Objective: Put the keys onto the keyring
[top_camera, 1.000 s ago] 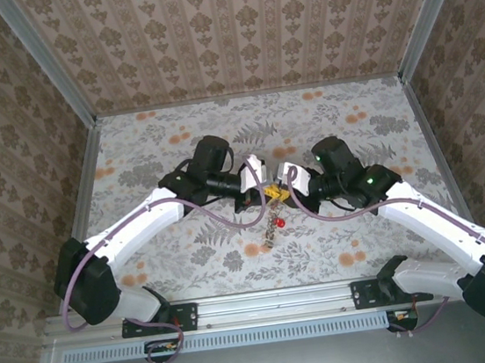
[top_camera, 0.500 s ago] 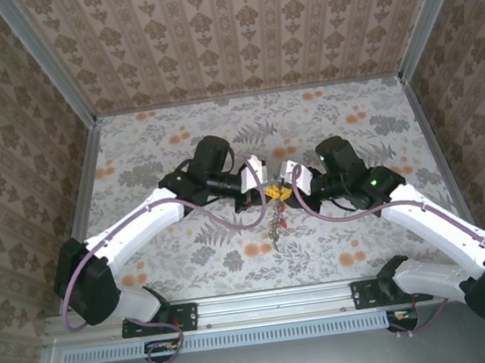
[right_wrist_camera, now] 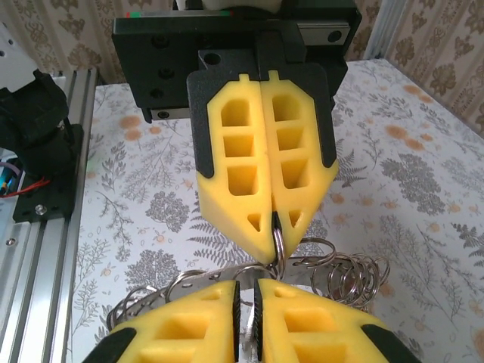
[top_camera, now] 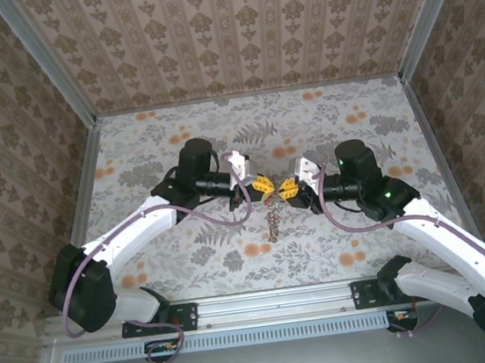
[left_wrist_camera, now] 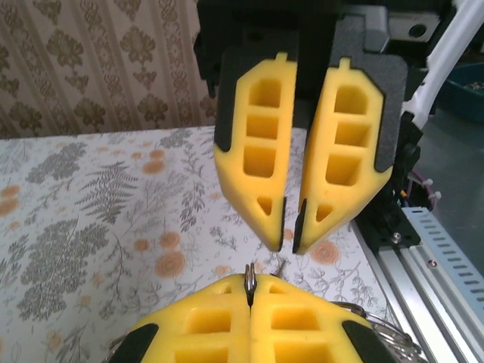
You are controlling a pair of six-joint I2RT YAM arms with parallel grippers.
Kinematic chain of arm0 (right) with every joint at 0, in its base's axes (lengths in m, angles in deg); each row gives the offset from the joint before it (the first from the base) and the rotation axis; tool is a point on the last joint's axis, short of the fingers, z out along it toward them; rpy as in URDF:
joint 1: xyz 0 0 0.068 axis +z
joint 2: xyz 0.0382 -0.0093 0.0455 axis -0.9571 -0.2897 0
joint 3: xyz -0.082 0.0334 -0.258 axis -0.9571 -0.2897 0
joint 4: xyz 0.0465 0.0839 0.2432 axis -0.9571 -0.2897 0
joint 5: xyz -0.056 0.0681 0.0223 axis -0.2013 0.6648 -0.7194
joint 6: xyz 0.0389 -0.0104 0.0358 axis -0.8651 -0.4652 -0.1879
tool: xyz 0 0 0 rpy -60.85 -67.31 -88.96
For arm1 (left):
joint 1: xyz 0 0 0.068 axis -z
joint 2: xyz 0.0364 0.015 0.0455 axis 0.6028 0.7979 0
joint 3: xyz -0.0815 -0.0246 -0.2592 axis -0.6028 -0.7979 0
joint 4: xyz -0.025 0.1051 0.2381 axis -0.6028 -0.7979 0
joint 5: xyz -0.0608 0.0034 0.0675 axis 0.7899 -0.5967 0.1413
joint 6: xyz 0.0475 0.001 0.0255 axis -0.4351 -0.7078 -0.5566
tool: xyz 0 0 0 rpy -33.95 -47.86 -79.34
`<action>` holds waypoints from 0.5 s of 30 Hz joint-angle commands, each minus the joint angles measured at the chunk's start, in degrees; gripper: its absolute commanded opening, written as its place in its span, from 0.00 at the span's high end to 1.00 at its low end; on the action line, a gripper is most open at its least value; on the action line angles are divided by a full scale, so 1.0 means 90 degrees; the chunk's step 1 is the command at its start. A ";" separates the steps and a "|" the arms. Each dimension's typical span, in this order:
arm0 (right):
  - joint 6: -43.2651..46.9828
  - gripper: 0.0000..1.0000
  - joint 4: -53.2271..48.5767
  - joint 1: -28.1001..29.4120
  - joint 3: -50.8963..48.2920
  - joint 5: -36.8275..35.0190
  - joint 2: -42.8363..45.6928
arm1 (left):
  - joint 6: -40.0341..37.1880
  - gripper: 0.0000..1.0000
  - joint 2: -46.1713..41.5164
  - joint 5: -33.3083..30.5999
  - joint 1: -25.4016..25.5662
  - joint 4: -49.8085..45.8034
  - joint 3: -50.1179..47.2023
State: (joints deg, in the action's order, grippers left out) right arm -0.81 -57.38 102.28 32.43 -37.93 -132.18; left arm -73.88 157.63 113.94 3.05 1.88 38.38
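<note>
The left hand (right_wrist_camera: 273,240) is clenched on the keyring (left_wrist_camera: 249,290), pinching it at the fingertips. The keys (top_camera: 273,222) hang just below, between both hands. The right hand (left_wrist_camera: 288,240) faces it closely, fingers slightly parted.

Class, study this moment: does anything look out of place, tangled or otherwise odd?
Yes. The left tool pinches the keyring by its thin edge only, so a tangled bunch of rings and keys dangles beneath it. The right tool sits slightly open, apparently gripping nothing.
</note>
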 commanded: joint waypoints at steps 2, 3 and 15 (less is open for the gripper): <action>-0.0160 0.82 0.0252 -0.0023 0.0028 0.0134 -0.0065 | 0.0291 1.00 -0.0246 0.0578 0.0014 0.0781 -0.0091; -0.0164 0.82 0.0253 -0.0023 0.0040 0.0093 -0.0082 | 0.0299 1.00 -0.0250 0.0605 0.0015 0.0825 -0.0108; -0.0337 0.80 0.0562 -0.0023 0.0011 0.0150 -0.0197 | 0.0382 1.00 -0.0246 0.0753 0.0097 0.1224 -0.0180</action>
State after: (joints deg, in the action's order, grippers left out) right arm -2.38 -55.26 102.26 32.43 -37.84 -133.20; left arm -71.54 157.30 117.00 3.01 8.37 36.91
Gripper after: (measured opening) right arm 0.203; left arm 0.043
